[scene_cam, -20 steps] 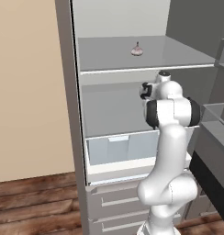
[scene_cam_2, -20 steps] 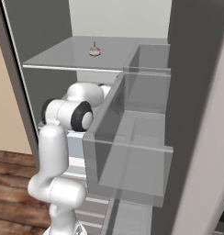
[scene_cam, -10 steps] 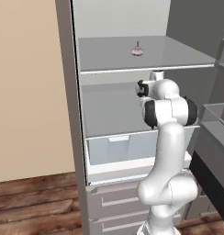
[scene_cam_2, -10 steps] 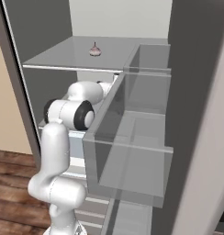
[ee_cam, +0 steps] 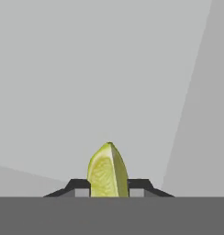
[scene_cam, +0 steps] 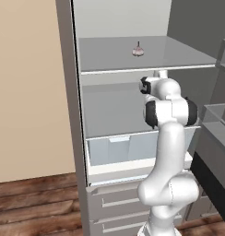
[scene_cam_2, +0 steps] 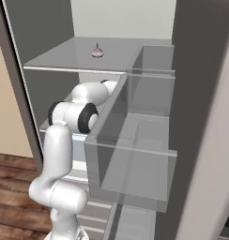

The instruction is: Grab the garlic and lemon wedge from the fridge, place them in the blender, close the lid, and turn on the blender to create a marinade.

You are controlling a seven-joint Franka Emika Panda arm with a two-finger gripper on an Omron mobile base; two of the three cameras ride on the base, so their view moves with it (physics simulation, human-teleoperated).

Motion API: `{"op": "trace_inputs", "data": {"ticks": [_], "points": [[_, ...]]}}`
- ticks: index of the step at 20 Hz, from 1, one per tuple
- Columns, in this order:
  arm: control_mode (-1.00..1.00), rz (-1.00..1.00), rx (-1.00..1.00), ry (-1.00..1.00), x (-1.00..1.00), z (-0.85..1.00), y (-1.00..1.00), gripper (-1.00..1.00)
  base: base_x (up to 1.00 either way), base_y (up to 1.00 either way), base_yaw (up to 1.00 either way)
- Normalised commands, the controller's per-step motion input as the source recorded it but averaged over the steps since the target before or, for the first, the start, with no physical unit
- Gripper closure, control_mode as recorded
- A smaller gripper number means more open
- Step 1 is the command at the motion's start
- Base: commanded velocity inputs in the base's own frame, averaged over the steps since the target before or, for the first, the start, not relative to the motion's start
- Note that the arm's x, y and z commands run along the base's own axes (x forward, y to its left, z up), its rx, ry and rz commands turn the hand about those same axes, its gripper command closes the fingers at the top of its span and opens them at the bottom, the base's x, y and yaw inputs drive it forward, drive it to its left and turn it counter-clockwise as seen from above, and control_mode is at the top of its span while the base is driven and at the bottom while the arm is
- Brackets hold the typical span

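Yellow-green wedge: you have the lemon wedge (ee_cam: 108, 170) standing point-up between the two dark fingertips of the end effector (ee_cam: 109, 189), each fingertip flush against a side of it.
End effector state: clamped on the lemon wedge, as far as the hand view tells; the contact sits low on the fruit, near its broad end.
Risk, slip: the wedge tapers and looks slick, so a thin pinch at its base may let it squirt out or swivel when you pull back.
Risk, collision: your wrist is tucked under the upper shelf (scene_cam: 179, 57) inside the fridge (scene_cam: 66, 92); lifting before you retreat could knock the hand into that shelf's front edge.
Risk, door bins: the clear door bin (scene_cam_2: 135, 150) stands just beside the elbow in the right base view, so a wide swing outward could catch it.
Garlic: the garlic (scene_cam: 138, 50) sits on the shelf above the end effector, slightly farther into the fridge, well apart from the hand and untouched.
Arm pose: the arm rises from the base, bends at the dark elbow joint (scene_cam: 172, 113) and reaches forward and level into the compartment below that shelf.
Drawer: the translucent drawer (scene_cam: 119, 147) lies below the forearm.
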Motion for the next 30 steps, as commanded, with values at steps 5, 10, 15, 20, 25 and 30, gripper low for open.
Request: {"op": "trace_inputs", "data": {"ticks": [5, 10, 15, 20, 25, 30], "points": [[-1.00, 0.06, 0.00, -0.19, -0.20, -0.43, 0.10, 1.00, 0.00, 0.00, 0.00], [-1.00, 0.02, 0.00, -0.08, -0.04, -0.64, 0.23, 1.00, 0.00, 0.00, 0.00], [-1.00, 0.00, 0.00, 0.00, -0.60, -0.11, 0.19, 1.00, 0.00, 0.00, 0.00], [-1.00, 0.00, 0.00, 0.00, -0.95, -0.01, 0.29, 1.00, 0.00, 0.00, 0.00], [-1.00, 0.00, 0.00, -0.04, -1.00, 0.01, 0.23, 1.00, 0.00, 0.00, 0.00], [-1.00, -0.01, 0.00, -0.10, -1.00, 0.56, 0.18, 1.00, 0.00, 0.00, 0.00]]}}
